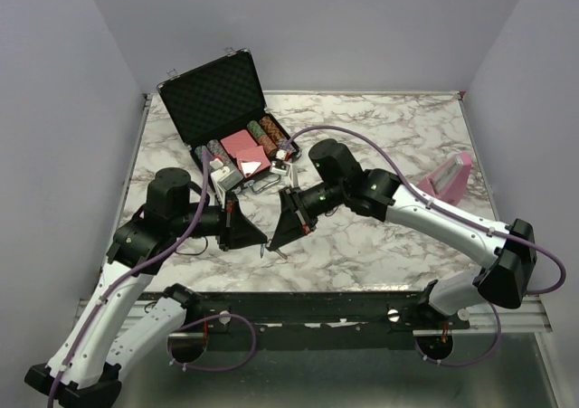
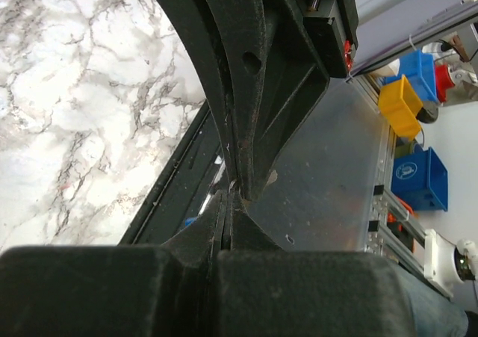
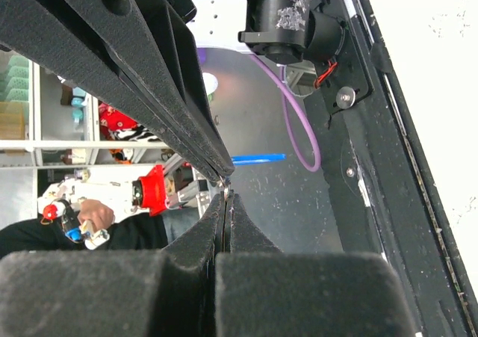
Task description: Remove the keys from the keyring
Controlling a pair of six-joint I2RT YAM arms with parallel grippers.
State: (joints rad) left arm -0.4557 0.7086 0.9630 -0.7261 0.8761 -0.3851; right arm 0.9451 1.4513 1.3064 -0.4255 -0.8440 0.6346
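Observation:
My left gripper (image 1: 259,240) and right gripper (image 1: 273,241) meet tip to tip high above the marble table's front middle. Both are shut. In the right wrist view a thin silvery sliver of the keys (image 3: 226,193) shows between my shut right fingers (image 3: 246,232), with the left gripper's fingers coming in from the upper left. In the left wrist view a silvery speck of the keys (image 2: 233,183) sits at my shut left fingertips (image 2: 243,225), and the bright blue piece (image 2: 190,221) peeks out beside them. I cannot tell key from ring.
An open black case (image 1: 217,96) with poker chips and cards stands at the back left. A pink object (image 1: 448,178) lies at the right. The table's front edge and black rail (image 1: 344,298) run below the grippers.

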